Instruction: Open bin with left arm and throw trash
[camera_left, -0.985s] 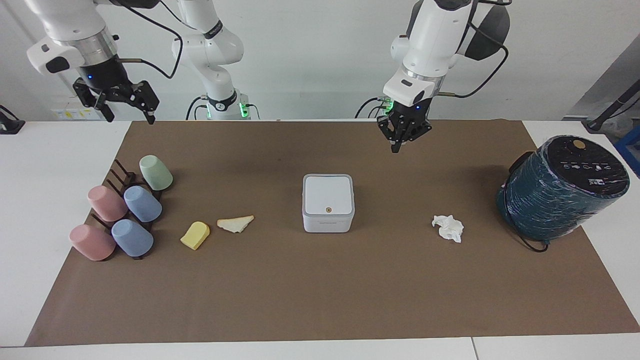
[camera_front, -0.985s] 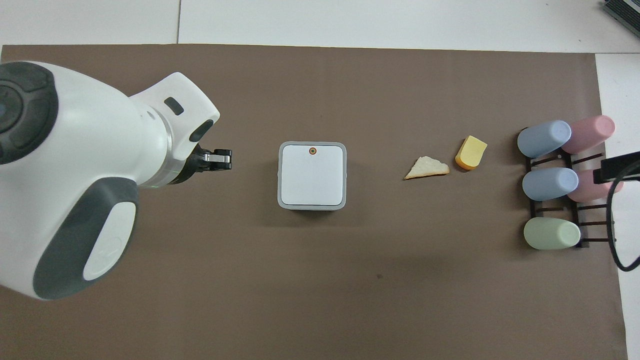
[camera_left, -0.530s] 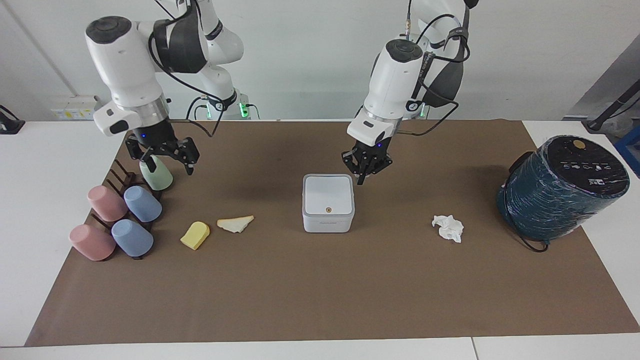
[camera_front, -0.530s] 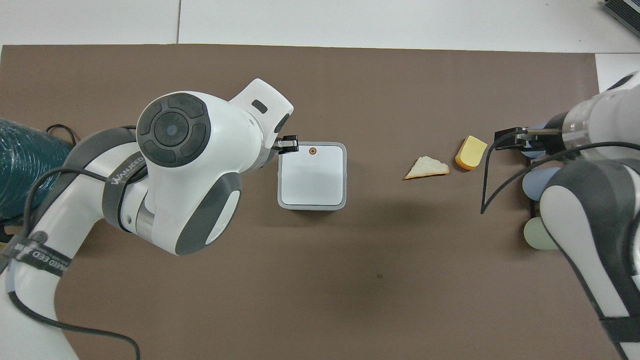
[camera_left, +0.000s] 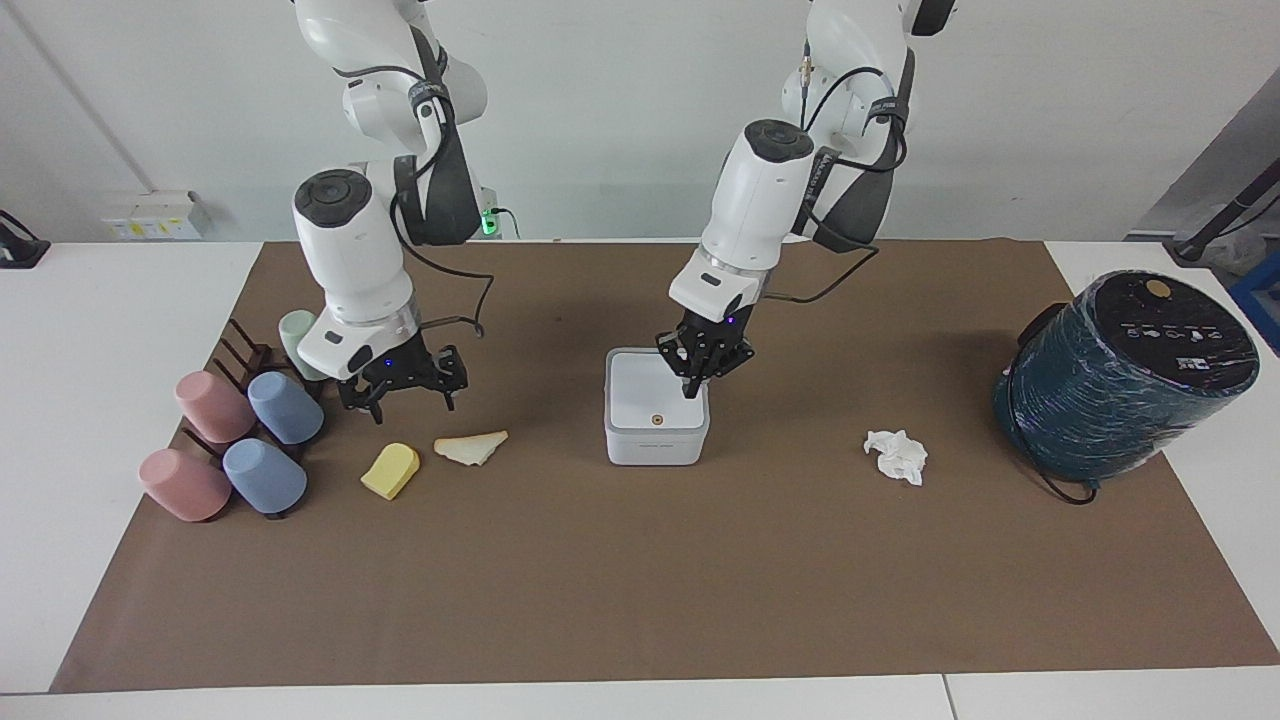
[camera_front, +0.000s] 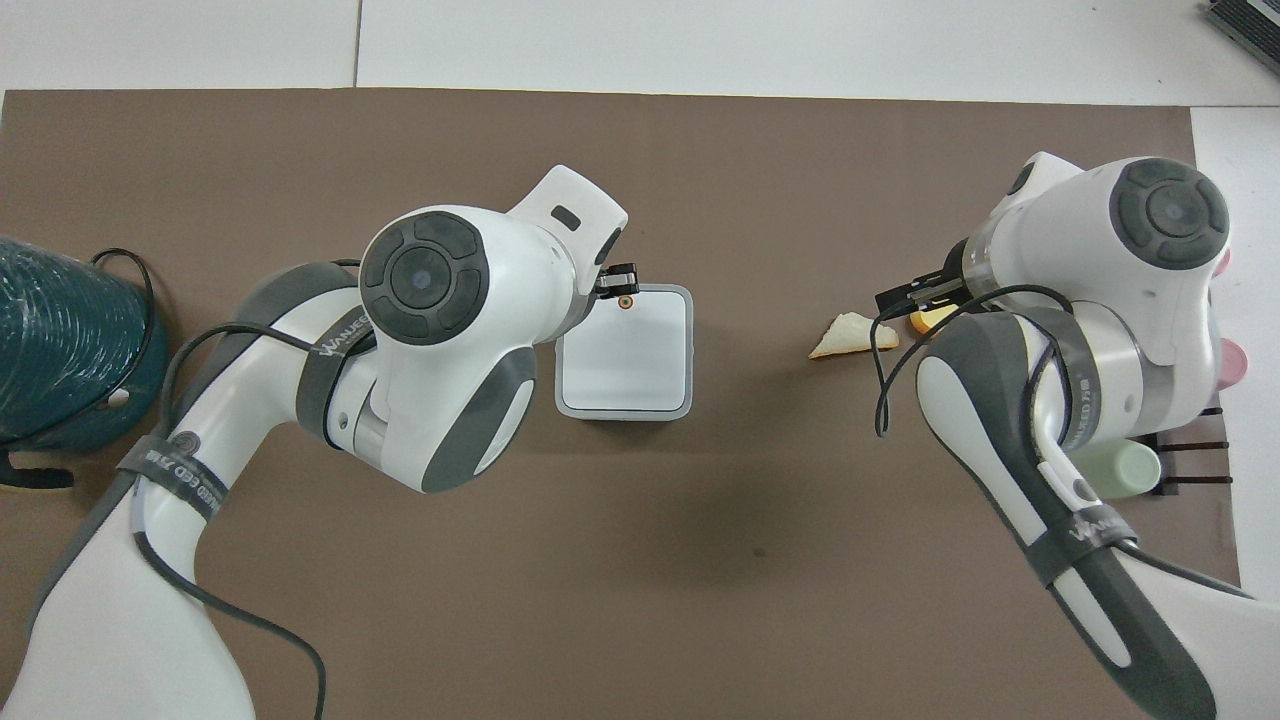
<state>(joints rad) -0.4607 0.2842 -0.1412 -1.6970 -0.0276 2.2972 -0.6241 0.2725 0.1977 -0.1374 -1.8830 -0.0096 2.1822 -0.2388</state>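
While the bin sits mid-mat with lid down, the left gripper, fingers together, hangs over its left-arm edge, the orange dot just beside the tip; right gripper, fingers apart, hovers above the yellow block.

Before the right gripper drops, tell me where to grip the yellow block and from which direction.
Take the yellow block from straight above, across its two long flat sides. It lies flat on the brown mat, longer than wide, one end rounded. That end would likely slip, the flat sides should seat the fingers. The bread slice lies close beside it, so keep clear of that. The right gripper hangs open above it.
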